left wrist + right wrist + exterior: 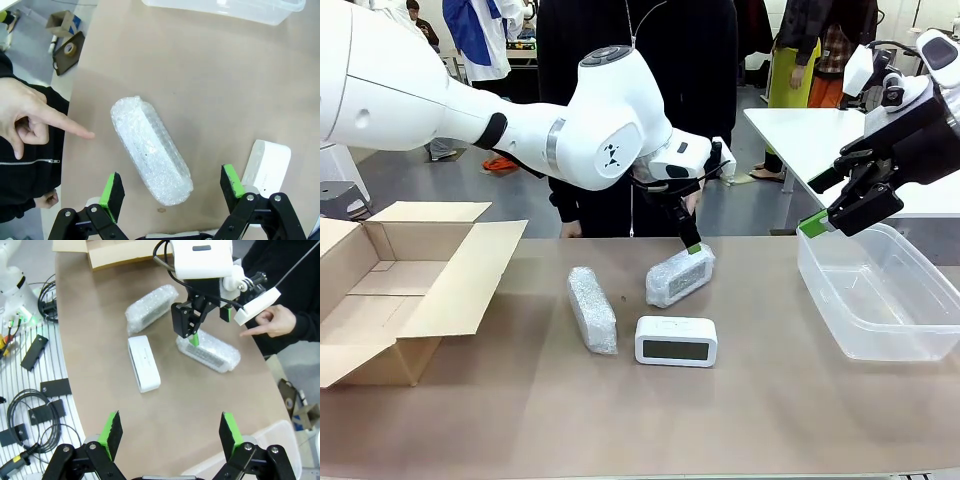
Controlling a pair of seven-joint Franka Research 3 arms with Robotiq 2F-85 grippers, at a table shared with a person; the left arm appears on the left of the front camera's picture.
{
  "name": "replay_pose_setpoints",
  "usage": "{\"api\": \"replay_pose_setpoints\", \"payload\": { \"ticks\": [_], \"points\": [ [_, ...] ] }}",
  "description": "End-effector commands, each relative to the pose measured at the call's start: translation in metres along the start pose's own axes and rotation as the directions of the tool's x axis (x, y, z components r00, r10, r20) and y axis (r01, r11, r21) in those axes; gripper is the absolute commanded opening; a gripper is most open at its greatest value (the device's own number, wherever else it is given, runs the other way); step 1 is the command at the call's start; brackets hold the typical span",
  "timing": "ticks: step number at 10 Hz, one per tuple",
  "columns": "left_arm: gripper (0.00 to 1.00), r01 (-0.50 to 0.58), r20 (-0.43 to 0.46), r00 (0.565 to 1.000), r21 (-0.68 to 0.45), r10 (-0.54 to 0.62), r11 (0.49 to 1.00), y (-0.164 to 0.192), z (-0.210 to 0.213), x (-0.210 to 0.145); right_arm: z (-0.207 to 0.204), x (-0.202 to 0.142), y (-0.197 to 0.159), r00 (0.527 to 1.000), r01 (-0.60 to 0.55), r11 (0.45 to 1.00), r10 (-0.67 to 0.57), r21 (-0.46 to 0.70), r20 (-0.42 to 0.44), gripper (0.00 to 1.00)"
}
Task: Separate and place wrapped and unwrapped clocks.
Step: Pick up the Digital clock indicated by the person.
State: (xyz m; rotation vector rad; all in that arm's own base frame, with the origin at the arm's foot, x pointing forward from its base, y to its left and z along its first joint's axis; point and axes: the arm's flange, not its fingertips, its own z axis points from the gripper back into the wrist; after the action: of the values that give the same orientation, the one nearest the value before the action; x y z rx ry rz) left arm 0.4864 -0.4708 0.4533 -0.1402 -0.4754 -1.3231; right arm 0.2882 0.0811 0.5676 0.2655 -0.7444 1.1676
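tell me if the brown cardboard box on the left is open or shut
Open. The brown cardboard box has its flaps spread outward, and its inside walls and floor show in the front view.

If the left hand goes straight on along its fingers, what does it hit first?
The bubble-wrapped bundle nearest the person: it lies roughly centred between the open fingers of the left hand. Depth is unclear, but nothing seems to be in between.

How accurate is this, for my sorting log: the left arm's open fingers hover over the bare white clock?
Not quite: the open fingers of the left gripper hover over a bubble-wrapped bundle; the bare white clock lies beside it, as the left wrist view shows.
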Motion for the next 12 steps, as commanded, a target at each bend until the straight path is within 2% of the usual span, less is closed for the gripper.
{"api": "replay_pose_setpoints", "payload": {
  "ticks": [1,2,4,7,12],
  "points": [
    [1.0,-0.073,-0.031,0.997,0.018,0.073,0.997,0.01,-0.015,-0.001,-0.001,0.001,0.001,1.0,0.013,1.0,-0.013,0.021,0.013,1.0],
    [1.0,-0.095,-0.083,0.992,0.03,0.097,0.995,0.012,-0.026,0.0,-0.001,0.001,0.001,1.0,0.013,1.0,-0.013,0.021,0.013,1.0],
    [1.0,-0.153,-0.107,0.983,-0.006,0.151,0.988,0.019,-0.046,-0.002,-0.001,0.001,0.001,1.0,0.013,1.0,-0.013,0.021,0.013,1.0],
    [1.0,-0.154,-0.12,0.982,-0.033,0.149,0.988,0.027,-0.075,0.0,-0.001,0.001,0.001,1.0,0.013,1.0,-0.013,0.021,0.013,1.0],
    [1.0,-0.178,-0.195,0.966,-0.01,0.172,0.984,0.036,-0.102,0.004,-0.001,0.001,0.001,1.0,0.013,1.0,-0.013,0.021,0.013,1.0]
  ]
}}
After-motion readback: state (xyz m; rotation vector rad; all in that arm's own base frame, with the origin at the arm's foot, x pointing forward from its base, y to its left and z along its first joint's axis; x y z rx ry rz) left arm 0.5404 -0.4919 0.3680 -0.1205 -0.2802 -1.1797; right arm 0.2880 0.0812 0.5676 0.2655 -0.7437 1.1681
